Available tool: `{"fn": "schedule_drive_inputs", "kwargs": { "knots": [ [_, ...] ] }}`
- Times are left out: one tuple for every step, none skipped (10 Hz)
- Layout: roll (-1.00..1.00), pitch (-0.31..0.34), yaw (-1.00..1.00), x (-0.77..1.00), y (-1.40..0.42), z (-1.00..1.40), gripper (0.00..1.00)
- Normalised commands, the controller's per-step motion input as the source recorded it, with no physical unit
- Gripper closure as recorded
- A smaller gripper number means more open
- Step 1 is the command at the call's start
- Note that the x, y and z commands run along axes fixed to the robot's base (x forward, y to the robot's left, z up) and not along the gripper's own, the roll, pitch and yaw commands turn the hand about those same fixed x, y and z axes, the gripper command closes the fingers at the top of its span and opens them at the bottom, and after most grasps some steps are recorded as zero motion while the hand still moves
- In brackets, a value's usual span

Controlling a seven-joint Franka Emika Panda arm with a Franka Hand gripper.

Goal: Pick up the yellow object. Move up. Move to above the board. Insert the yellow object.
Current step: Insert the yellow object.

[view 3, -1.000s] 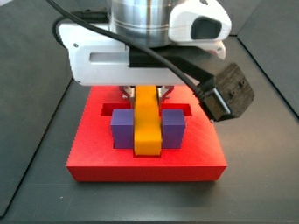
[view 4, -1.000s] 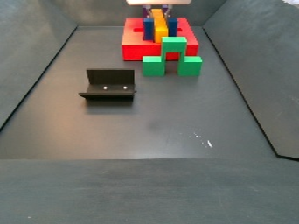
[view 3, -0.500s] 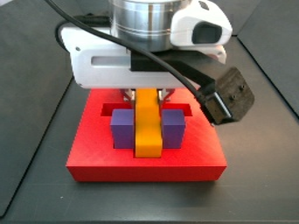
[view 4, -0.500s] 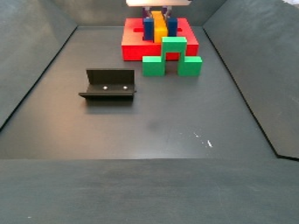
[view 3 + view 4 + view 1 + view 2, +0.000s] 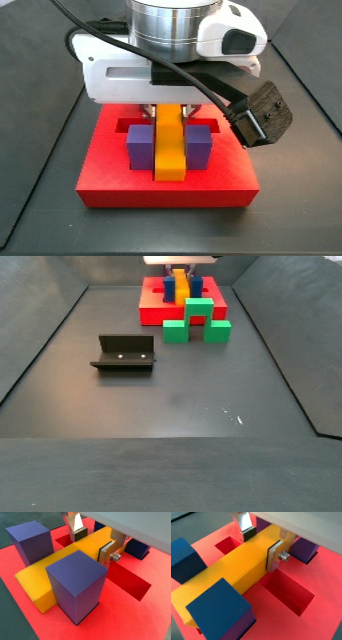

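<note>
The yellow object point(image 5: 53, 572) point(image 5: 224, 582) lies flat in a slot of the red board point(image 5: 107, 185), between two upright purple blocks point(image 5: 139, 148) point(image 5: 198, 148). In both wrist views my gripper point(image 5: 92, 545) point(image 5: 262, 546) straddles the bar's far end, closed. One pad point(image 5: 272, 559) sits against the bar's side and the other pad point(image 5: 249, 534) sits against the opposite side. In a side view the gripper point(image 5: 168, 103) hangs just above the board's back. In the distant side view the board point(image 5: 154, 301) and bar point(image 5: 178, 291) are small.
Open recessed slots point(image 5: 127, 579) point(image 5: 284, 592) lie beside the bar. Blue blocks point(image 5: 184, 559) point(image 5: 221, 607) stand on the board. Green blocks point(image 5: 175, 331) point(image 5: 218, 331) sit in front of the board. The fixture point(image 5: 124, 354) stands on the dark floor. A cable and black camera point(image 5: 261, 115) hang off the wrist.
The gripper body has moved down slightly over the board. The yellow object stays in its slot and has moved down slightly with the gripper.
</note>
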Motion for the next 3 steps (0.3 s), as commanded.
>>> {"fn": "schedule_drive_inputs", "kwargs": {
  "knots": [
    [-0.12,-0.031,0.00,0.00,0.09,-0.07,1.00],
    [-0.01,0.000,0.00,0.00,0.00,0.00,1.00],
    [0.00,0.000,0.00,0.00,0.00,0.00,1.00]
  ]
}}
